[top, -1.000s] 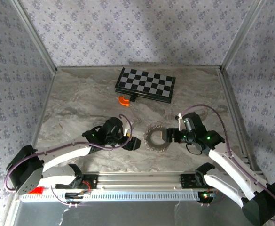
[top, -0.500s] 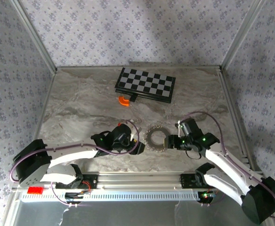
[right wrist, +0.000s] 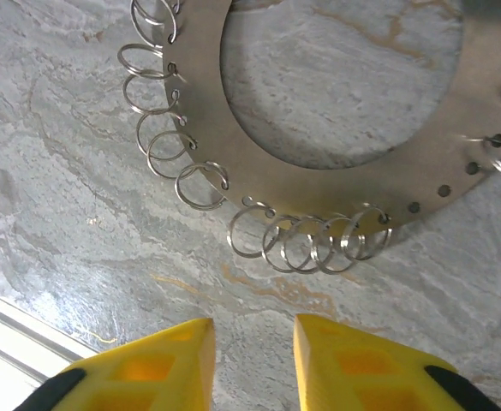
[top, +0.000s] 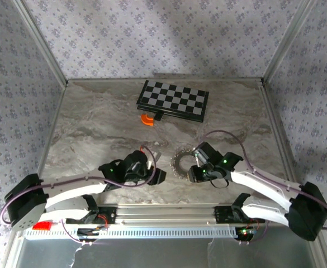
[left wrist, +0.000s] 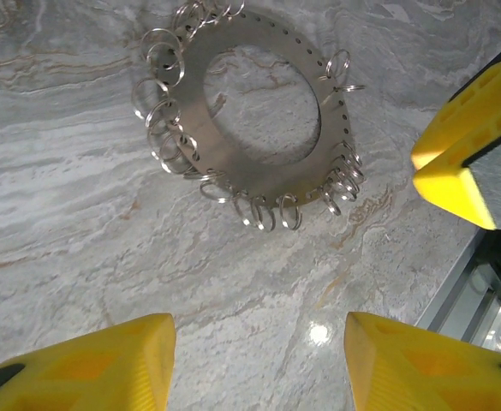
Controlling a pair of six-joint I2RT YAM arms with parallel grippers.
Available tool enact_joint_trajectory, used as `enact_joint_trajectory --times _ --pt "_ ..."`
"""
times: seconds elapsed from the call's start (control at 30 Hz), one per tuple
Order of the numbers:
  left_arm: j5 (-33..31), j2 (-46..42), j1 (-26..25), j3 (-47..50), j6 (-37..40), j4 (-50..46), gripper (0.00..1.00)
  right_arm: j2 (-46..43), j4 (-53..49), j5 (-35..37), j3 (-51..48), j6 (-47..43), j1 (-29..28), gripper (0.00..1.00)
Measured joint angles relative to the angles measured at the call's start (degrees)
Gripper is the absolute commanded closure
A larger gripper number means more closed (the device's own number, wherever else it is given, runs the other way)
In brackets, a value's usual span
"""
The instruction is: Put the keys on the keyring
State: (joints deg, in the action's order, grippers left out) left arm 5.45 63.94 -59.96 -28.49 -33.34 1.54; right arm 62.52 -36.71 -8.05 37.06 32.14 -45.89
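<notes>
Soft, even light from above; faint shadows cross the back wall [top: 169,33] and table [top: 96,117]. A small glare spot shines on the marble in the left wrist view, where the keyring [left wrist: 233,167] is sharp.

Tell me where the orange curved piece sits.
In the top view, the orange curved piece lies on the table just left of centre, beside the chessboard's near-left corner.
</notes>
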Motion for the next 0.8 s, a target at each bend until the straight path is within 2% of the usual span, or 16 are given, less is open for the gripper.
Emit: enact_joint_trajectory --times 0.33,0.8 --pt "-1.1 -8.9 0.5 2.8 -0.2 -1.8 0.46 8.7 -1.1 4.2 5.0 0.0 -4.9 0.83" --pt "-1.2 -9.5 1.2 3.6 -0.2 -2.9 0.47 15.1 -1.3 5.3 6.7 0.0 -5.4 0.82"
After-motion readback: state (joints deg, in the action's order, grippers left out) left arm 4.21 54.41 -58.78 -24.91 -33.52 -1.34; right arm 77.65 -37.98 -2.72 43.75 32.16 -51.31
